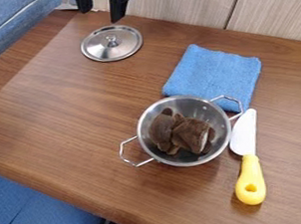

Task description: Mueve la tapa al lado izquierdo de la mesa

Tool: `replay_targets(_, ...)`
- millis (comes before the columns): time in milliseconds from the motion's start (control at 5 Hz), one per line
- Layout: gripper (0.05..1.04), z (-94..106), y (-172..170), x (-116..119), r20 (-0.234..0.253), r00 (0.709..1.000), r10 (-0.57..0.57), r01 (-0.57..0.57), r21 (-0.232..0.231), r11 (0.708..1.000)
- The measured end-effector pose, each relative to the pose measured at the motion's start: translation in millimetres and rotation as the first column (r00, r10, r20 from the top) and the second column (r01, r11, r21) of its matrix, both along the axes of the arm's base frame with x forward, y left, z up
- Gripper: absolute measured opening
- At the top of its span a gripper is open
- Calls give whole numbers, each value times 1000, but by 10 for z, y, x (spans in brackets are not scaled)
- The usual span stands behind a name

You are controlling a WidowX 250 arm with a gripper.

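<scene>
The steel lid lies flat near the desk's 11 o'clock, its knob upward, which should suit a pinch from above. The gripper hangs with its jaws spread, a stance that seems meant for that knob. From the jaws, the lid sits near 6 o'clock, untouched, though their height above it is hard to judge.

A wooden table bears lid, cloth, pot, knife.

Bright, soft light, perhaps overhead; faint shadows.
</scene>
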State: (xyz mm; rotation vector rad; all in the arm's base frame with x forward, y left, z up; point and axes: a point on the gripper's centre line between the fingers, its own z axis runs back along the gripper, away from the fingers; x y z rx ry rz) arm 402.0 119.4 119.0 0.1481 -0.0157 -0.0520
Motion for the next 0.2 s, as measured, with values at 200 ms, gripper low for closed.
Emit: replay_targets(200,1001,0,3,-4,-1,1000,0,0,-2,1000)
